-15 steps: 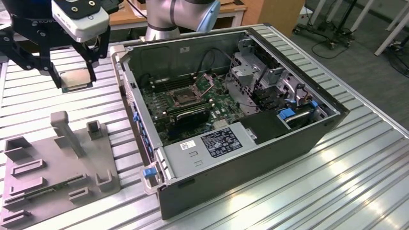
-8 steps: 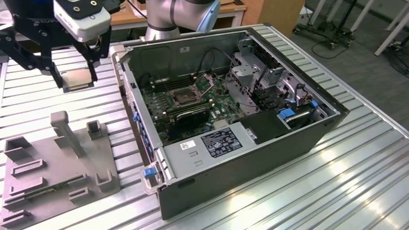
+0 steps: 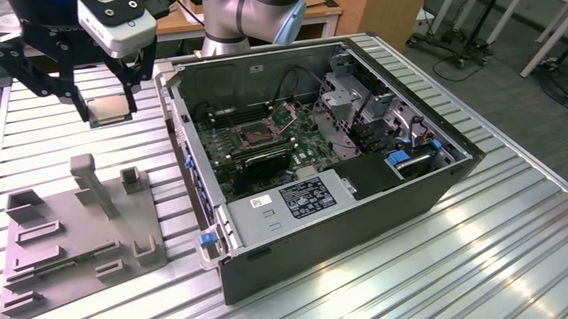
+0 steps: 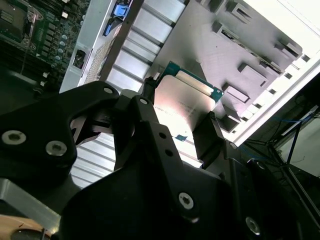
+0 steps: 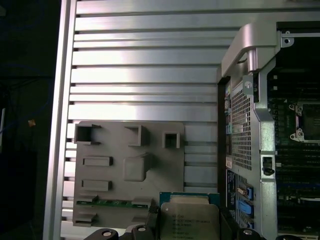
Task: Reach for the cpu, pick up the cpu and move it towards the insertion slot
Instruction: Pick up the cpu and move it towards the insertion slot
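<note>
Silvery-beige cpu [image 3: 108,111], green-edged, clamped flat between the black fingers of the gripper [image 3: 108,107], with the grey plastic tray [image 3: 80,229] below. Insertion slot [image 3: 257,133] sits well apart from the gripper, inside the open computer case [image 3: 426,199]. Judged handling: carry level, grip firm, clear the case wall.

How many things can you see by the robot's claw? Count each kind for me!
chip, held in the gripper: 1
computer case, open: 1
grey tray: 1
Total: 3
</note>
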### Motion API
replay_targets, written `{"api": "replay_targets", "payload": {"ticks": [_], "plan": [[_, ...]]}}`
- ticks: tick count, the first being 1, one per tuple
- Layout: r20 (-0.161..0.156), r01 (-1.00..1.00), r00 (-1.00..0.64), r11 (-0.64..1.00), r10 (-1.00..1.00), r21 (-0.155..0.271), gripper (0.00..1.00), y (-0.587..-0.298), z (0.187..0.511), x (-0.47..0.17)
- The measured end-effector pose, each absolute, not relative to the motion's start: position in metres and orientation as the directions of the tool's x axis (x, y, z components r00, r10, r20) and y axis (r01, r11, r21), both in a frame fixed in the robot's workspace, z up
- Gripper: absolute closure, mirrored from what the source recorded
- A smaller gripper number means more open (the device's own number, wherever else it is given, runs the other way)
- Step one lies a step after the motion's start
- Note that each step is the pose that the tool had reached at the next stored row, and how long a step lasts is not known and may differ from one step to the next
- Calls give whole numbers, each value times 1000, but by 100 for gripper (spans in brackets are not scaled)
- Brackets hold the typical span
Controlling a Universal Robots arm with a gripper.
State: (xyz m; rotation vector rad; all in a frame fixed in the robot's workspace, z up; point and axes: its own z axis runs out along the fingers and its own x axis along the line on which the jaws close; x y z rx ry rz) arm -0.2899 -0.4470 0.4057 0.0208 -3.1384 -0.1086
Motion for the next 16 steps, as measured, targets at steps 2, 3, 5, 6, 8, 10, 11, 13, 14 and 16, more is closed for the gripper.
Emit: {"api": "replay_targets", "payload": {"ticks": [2, 3, 5, 6, 8, 10, 11, 13, 14, 16], "plan": [[1, -13, -1000, 998, -13, 69, 45, -447, 406, -289], [1, -13, -1000, 998, -13, 69, 45, -447, 406, -289], [1, -13, -1000, 998, -13, 69, 45, -447, 406, -289], [1, -13, -1000, 998, -13, 69, 45, -447, 406, -288], [1, -13, -1000, 998, -13, 69, 45, -447, 406, -288], [1, -13, -1000, 998, -13, 69, 45, -447, 406, -287], [1, -13, -1000, 998, -13, 69, 45, -447, 406, -287], [1, -13, -1000, 998, -13, 69, 45, -447, 406, -287], [1, -13, -1000, 998, -13, 69, 45, -447, 406, -286], [1, -13, -1000, 998, -13, 69, 45, -447, 406, -286]]}}
